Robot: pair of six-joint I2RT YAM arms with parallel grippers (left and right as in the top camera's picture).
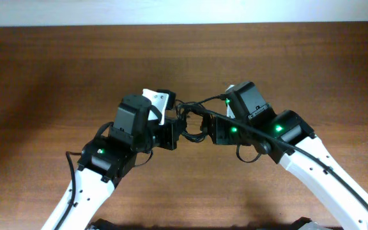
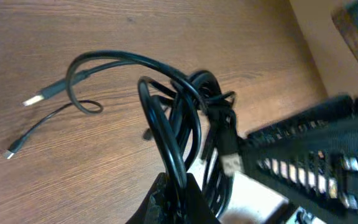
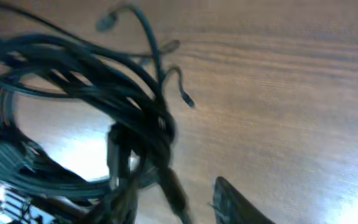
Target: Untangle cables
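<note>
The cables (image 1: 193, 116) are a black knotted clump hanging between my two grippers over the middle of the wooden table. My left gripper (image 2: 180, 198) is shut on a thick loop of the cables (image 2: 185, 99). Two loose ends with small plugs (image 2: 33, 99) trail left onto the wood. My left gripper (image 1: 181, 133) and right gripper (image 1: 204, 131) face each other closely. In the blurred right wrist view, the right gripper (image 3: 174, 190) stands open with a strand of the cables (image 3: 114, 81) running between its jaws. Only one of its fingers (image 3: 236, 204) shows clearly.
The right arm's black gripper body (image 2: 309, 155) fills the right side of the left wrist view, close to the bundle. The table's far edge (image 1: 184, 25) runs along the top of the overhead view, with bare wood (image 1: 43, 96) on both sides of the arms.
</note>
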